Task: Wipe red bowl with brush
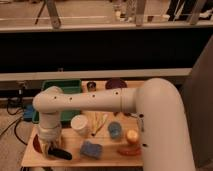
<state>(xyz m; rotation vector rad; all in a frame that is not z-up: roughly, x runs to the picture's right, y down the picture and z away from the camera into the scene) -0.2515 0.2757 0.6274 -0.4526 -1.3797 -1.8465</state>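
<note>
Gripper [50, 146] hangs over the near left corner of the wooden desk [111, 151], seemingly clamped on a stubby black brush [61, 153] jutting right. A shallow reddish-orange bowl [36, 143] sits partly hidden beneath.

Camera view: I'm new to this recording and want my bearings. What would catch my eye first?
The big white robot arm dominates, arching from the right across the small wooden table to its front left corner. There the gripper is low over the red bowl, with the black brush right at its tip. A green tray sits behind, and a blue sponge lies near the front edge.
</note>
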